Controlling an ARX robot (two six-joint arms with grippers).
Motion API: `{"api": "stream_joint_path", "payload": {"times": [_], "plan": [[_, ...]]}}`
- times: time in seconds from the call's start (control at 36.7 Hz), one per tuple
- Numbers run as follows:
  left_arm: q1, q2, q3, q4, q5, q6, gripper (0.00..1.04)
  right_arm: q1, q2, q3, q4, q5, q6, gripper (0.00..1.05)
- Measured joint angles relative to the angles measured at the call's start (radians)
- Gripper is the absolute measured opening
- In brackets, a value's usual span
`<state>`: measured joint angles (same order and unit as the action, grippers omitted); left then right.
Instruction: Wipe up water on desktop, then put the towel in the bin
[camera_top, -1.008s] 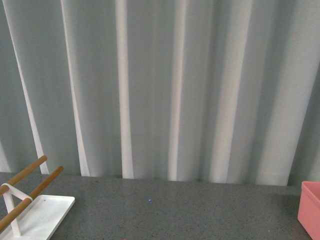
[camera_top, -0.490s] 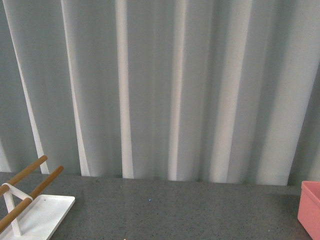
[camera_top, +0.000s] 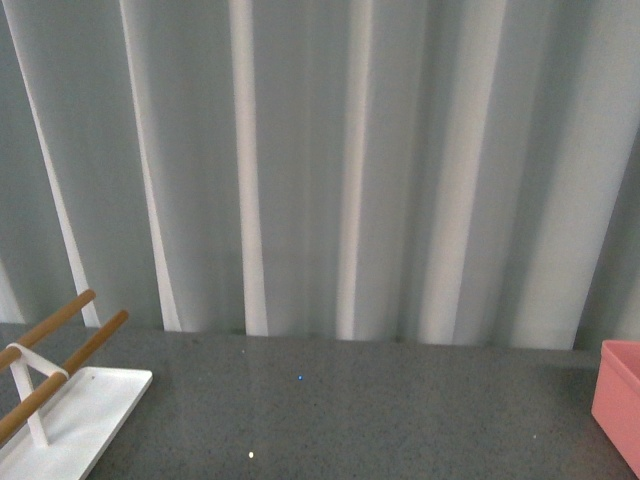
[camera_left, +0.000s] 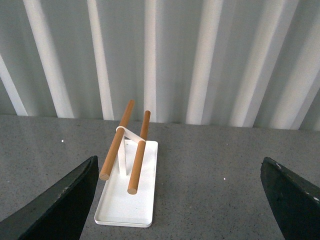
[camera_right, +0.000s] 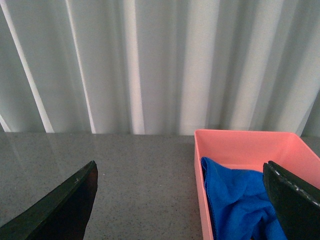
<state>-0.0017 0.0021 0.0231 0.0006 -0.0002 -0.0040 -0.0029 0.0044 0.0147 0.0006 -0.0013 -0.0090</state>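
Spreading wide at the lower corners of each wrist view, the left hand (camera_left: 175, 200) and right hand (camera_right: 180, 200) stand open and empty above the desk (camera_top: 360, 410). Beyond the right hand, the towel (camera_right: 235, 205) lies crumpled inside the bin (camera_right: 240, 136), lower right of that frame, so the deposit step appears complete. Further back at lower left, the white rack (camera_left: 129, 185) sits bare before the pleated curtain (camera_top: 340, 170).

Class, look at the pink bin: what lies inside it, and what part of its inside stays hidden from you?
Inside the bin lies the towel, crumpled on the floor against one side wall. Some bare pink wall shows beyond it. Anything beneath the towel is covered, and the picture's edge cuts off the bin's near end.
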Motion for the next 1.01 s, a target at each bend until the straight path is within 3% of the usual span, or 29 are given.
{"api": "stream_joint_path", "payload": {"times": [1.01], "plan": [[0.0,0.0,0.0,0.0,0.0,0.0,0.98,0.0,0.0,0.0,0.0,0.0,0.0,0.98]]}}
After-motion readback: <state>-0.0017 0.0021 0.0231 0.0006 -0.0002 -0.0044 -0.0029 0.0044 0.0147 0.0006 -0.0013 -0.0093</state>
